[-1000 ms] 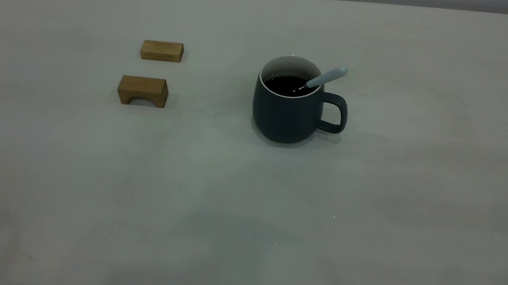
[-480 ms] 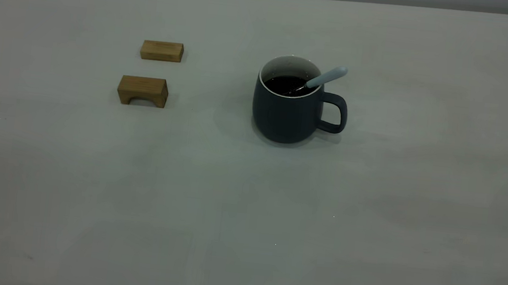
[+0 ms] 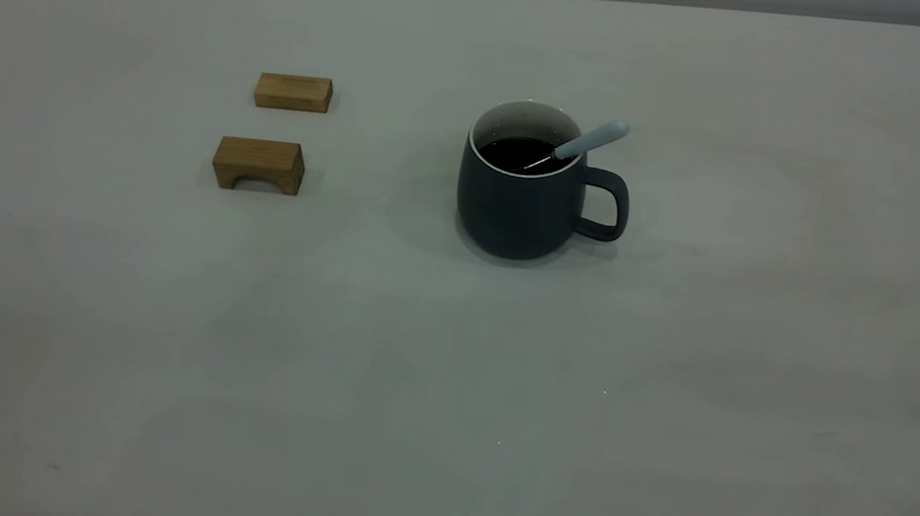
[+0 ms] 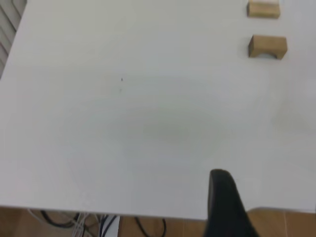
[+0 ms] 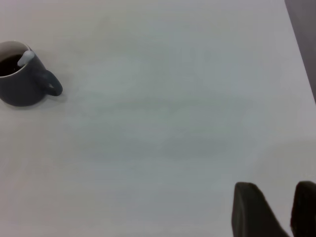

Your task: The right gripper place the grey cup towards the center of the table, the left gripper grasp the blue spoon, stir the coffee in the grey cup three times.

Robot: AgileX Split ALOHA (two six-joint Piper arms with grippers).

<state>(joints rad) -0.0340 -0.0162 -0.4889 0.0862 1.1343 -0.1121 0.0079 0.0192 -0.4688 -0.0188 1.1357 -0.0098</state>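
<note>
The grey cup (image 3: 516, 208) stands upright near the middle of the table (image 3: 447, 376), its handle pointing right. Dark coffee (image 3: 514, 151) fills it. The blue spoon (image 3: 594, 139) leans in the cup, with its pale handle sticking out over the rim above the cup's handle. Neither gripper appears in the exterior view. My right gripper (image 5: 276, 207) hovers partly closed and empty over bare table, far from the cup (image 5: 22, 89) and spoon (image 5: 25, 58). Only a dark part of my left gripper (image 4: 224, 202) shows, above the table's near edge, with cup and spoon out of that view.
Two wooden blocks lie left of the cup: a flat one (image 3: 293, 92) behind and an arched one (image 3: 258, 164) in front, also the flat block (image 4: 263, 10) and the arched block (image 4: 267, 47). Floor and cables (image 4: 74, 222) show beyond the table's edge.
Dim shadows on the table's near part have faded away. The cup, spoon and blocks have not moved.
</note>
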